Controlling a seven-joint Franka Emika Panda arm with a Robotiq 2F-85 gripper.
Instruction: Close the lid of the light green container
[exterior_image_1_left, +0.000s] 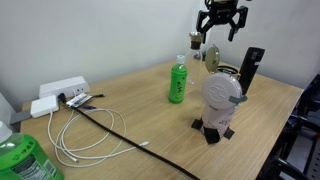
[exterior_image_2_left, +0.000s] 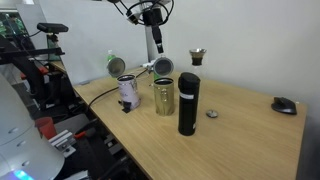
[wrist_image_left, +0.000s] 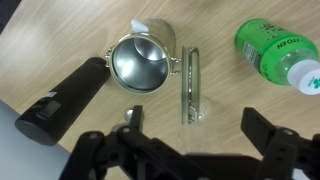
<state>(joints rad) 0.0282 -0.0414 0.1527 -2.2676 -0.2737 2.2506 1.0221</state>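
The light green container (exterior_image_2_left: 163, 100) stands upright on the desk (exterior_image_2_left: 250, 135). Just beside it, nearer and to its right in that exterior view, is a black flask (exterior_image_2_left: 188, 103). Its lid (exterior_image_2_left: 160, 67) is swung up, open above the rim. From the wrist view the container (wrist_image_left: 140, 62) shows its shiny, empty inside. The lid (wrist_image_left: 190, 88) appears edge-on as a thin strip hinged at the right of the mouth. The flask (wrist_image_left: 65, 100) is to the left there and a green bottle (wrist_image_left: 280, 50) to the right.

The claw (wrist_image_left: 193, 128) is spread wide and grips nothing. It hangs high over the desk, well apart from the container, as an exterior view (exterior_image_1_left: 220, 30) also shows.

The upright lid sits about midway between the two fingers and farther ahead. Its long edge runs away from the claw, across the line joining the fingers, and the open mouth lies left of that edge. Closing it probably means descending on the bottle side of the lid. A push left, toward the flask, should then tip it over the rim.
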